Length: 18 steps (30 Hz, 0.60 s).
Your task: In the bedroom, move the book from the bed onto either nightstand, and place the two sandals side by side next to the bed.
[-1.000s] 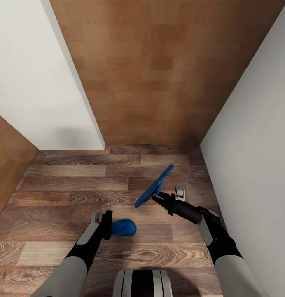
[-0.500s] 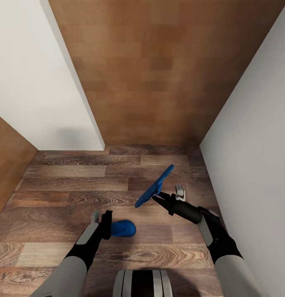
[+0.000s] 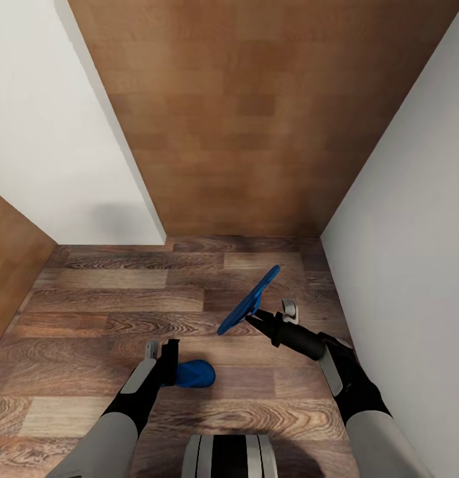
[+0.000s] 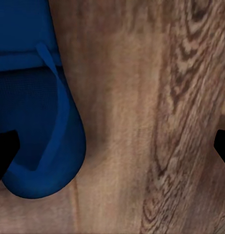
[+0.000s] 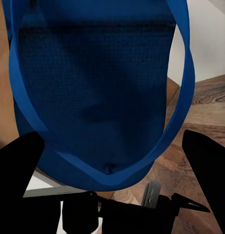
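Two bright blue sandals show in the head view. One sandal (image 3: 251, 299) hangs tilted above the wood floor, and my right gripper (image 3: 268, 314) is shut on it. In the right wrist view this sandal (image 5: 97, 87) spans the gap between both dark fingers (image 5: 19, 165). The other sandal (image 3: 195, 374) lies flat on the floor against my left gripper (image 3: 162, 348). In the left wrist view that gripper (image 4: 112, 151) is open, fingers wide apart, with the sandal (image 4: 39, 126) beside one finger. The book, bed and nightstands are out of view.
I stand in a narrow floor strip (image 3: 123, 299) between white walls at left (image 3: 50, 146) and right (image 3: 415, 199). A brown wood panel (image 3: 243, 119) closes it ahead, with another brown surface (image 3: 7, 265) at the far left. My base (image 3: 229, 458) shows below.
The head view has shifted slightly. My left gripper sits a little further left, and the floor sandal shows slightly lower. The right arm and its sandal hold still.
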### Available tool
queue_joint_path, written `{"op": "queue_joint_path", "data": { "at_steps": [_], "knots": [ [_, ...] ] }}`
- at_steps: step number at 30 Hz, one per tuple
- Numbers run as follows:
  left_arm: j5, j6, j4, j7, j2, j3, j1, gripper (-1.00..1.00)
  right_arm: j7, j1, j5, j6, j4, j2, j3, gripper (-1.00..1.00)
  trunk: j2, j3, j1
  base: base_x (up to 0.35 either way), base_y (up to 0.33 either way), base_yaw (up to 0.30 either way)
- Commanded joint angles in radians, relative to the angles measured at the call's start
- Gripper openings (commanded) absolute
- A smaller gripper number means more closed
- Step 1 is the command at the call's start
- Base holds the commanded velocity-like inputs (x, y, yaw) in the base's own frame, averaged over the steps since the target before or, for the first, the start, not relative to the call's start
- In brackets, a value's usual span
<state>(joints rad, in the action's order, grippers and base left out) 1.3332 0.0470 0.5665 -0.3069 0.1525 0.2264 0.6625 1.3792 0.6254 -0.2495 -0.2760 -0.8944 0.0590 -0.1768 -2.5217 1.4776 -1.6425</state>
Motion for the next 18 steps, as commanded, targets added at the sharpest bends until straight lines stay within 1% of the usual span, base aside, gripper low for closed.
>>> {"op": "queue_joint_path", "data": {
  "at_steps": [1, 11, 16, 18],
  "knots": [
    [0.004, 0.005, 0.002, -0.004, 0.001, 0.006, 0.000, 1.00, 0.004, 0.000, -0.001, -0.011, 0.000, 0.001, -0.003, -1.00, 0.000, 0.001, 0.000, 0.005, -0.003, 0.000],
    [0.004, 0.004, 0.002, -0.004, 0.001, 0.007, 0.000, 1.00, 0.004, 0.001, -0.001, -0.012, 0.000, 0.001, -0.003, -1.00, 0.000, 0.001, 0.000, 0.001, -0.001, 0.000],
    [0.005, 0.005, 0.003, -0.004, 0.000, 0.007, 0.000, 1.00, 0.004, 0.001, -0.001, -0.012, 0.000, 0.001, -0.004, -1.00, -0.001, 0.020, -0.002, 0.000, 0.000, 0.000],
    [0.006, 0.005, 0.003, -0.004, 0.000, 0.007, 0.000, 1.00, 0.004, 0.001, -0.001, -0.012, 0.000, 0.001, -0.004, -1.00, -0.001, 0.020, -0.002, 0.000, 0.000, 0.000]
  ]
}}
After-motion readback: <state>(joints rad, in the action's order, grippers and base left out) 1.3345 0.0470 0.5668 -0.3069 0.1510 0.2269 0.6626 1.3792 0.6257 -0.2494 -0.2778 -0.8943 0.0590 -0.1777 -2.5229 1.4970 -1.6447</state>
